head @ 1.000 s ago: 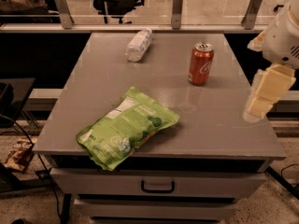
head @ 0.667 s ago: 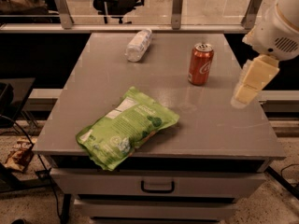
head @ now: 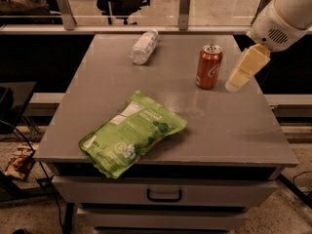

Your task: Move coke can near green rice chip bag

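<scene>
Pincer (head: 242, 71) slid in from the right, now just beside the coke can (head: 209, 66), prob lining up a grab; can't tell if clenched or released. Can hasn't budged: upright on tabletop (head: 234, 128), well apart from the green rice chip bag (head: 134, 133).

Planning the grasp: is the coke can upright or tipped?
Upright: the coke can stands on its base, silver top up. The pincer hangs close beside it.
</scene>
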